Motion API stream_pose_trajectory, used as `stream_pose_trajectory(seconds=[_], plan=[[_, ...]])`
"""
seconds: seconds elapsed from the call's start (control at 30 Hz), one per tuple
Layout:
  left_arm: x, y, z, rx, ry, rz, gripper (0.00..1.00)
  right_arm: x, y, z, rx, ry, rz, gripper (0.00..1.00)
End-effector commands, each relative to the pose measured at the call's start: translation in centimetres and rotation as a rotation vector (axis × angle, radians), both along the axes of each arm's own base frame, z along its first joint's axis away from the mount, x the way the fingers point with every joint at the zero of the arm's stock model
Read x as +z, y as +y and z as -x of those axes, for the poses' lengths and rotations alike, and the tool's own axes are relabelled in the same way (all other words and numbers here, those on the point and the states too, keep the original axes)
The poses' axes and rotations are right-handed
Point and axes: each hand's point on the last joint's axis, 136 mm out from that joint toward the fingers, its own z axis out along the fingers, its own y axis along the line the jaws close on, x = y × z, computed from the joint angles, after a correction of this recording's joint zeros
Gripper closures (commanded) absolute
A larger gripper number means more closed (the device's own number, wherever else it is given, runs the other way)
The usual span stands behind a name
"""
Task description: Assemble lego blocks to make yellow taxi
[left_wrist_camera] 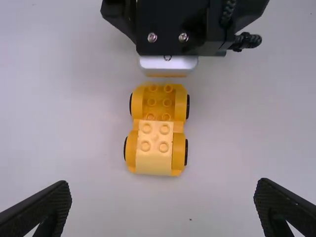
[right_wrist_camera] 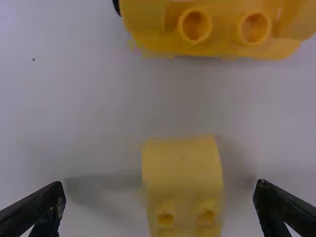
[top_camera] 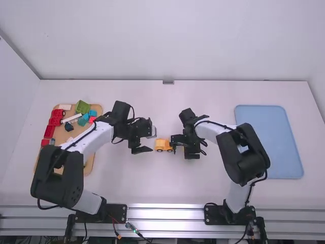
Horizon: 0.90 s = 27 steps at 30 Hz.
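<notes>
At mid-bench, a yellow wheeled base (left_wrist_camera: 158, 102) stands on its black wheels between the two arms, with a pale yellow block (left_wrist_camera: 154, 148) seated on the studs at one end; two rows of studs show on top of that block. The base's other end has open studs. Left claw (top_camera: 147, 142): beside the base in the high view, fingers spread well apart, nothing between them. Right claw (top_camera: 179, 146): on the base's other side, over the bench (top_camera: 127, 183), fingers also apart. A loose yellow block (right_wrist_camera: 182, 165) lies between these fingers, touching neither, near the wheeled base but separate from it; studs show on its near part. Off to the left, a tan tray (top_camera: 61, 136) carries assorted pieces, among them a green block (top_camera: 82, 107), a red wheeled piece (top_camera: 57, 116) and a long white piece (top_camera: 71, 118). Off to the right, a blue tray (top_camera: 269, 142) lies flat.
</notes>
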Motion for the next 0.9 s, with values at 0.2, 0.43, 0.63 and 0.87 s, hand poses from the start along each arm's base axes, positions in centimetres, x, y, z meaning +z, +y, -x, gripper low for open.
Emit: stream_pose_trajectory(seconds=[0.2, 0.43, 0.63, 0.87], plan=[[0.6, 0.0, 0.4, -0.008, -0.013, 0.025, 0.01, 1.1, 0.3, -1.4, -0.035, 0.023, -0.059, 0.22], [0.6, 0.1, 0.4, -0.005, -0.012, 0.026, 0.01, 1.1, 0.5, -0.8, -0.012, 0.054, -0.086, 0.28], [0.6, 0.1, 0.4, -0.004, -0.010, 0.026, 0.01, 1.1, 0.8, -0.5, 0.014, 0.057, -0.085, 0.32], [0.6, 0.0, 0.5, -0.009, -0.006, 0.025, 0.01, 1.1, 0.5, 0.0, 0.012, 0.079, -0.076, 0.31]])
